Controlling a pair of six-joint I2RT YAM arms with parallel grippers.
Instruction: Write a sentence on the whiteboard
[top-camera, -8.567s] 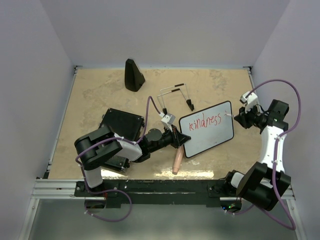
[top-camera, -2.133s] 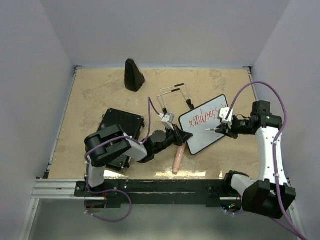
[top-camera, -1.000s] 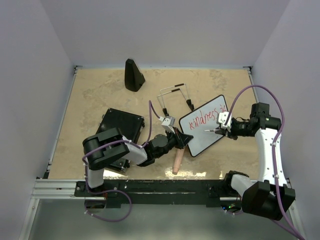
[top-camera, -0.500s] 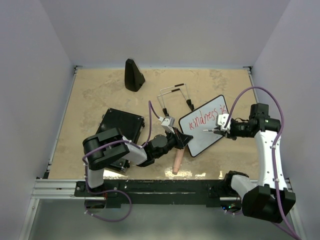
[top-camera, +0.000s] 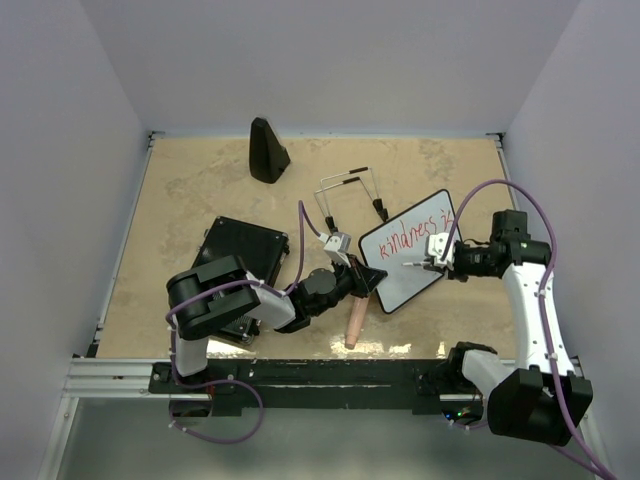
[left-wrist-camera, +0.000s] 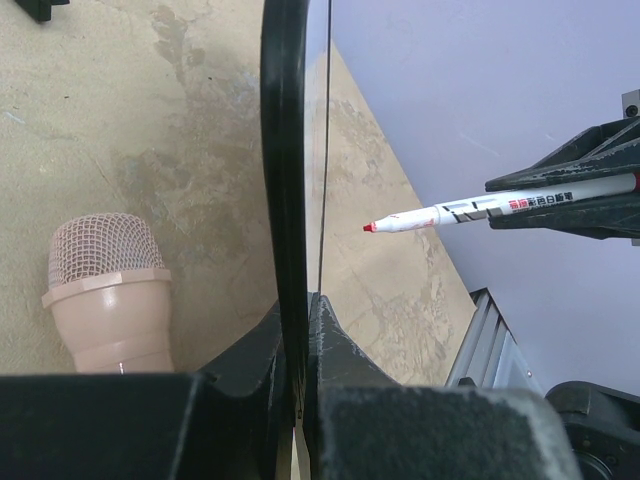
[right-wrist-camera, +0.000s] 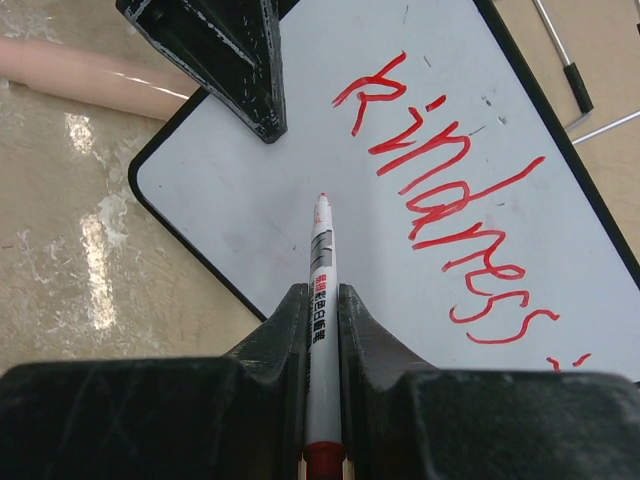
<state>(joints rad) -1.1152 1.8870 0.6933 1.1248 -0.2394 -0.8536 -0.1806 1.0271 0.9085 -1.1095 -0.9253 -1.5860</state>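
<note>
Beige, mottled, stone-patterned table (top-camera: 190, 190) inside plain pale lavender walls. Whiteboard (top-camera: 395, 275) lies right of centre, between the two grippers, its long side angled away to the right: a smooth, glossy white rectangle with rounded corners and a thin black frame. "kindness" is written along its far side in uneven red strokes, with further red marks after it too small to read. Thin silver-grey wire legs (top-camera: 345, 190) with dark capped ends sit on the table just behind the board. Left gripper (left-wrist-camera: 298, 330) is clamped narrowly on the board's near-left edge, one scuffed black finger on each face. Right gripper (right-wrist-camera: 320, 300) is closed on a slim white marker (right-wrist-camera: 320, 270) with printed barrel and red tip, aimed at the blank area below the word; in the left wrist view the tip stands just off the surface. Pink microphone-shaped object (top-camera: 354, 322) with a mesh head lies beside the left gripper. Black flat ribbed case (top-camera: 245, 250) rests left of centre; a black tapered wedge (top-camera: 267, 150) stands near the back wall.
</note>
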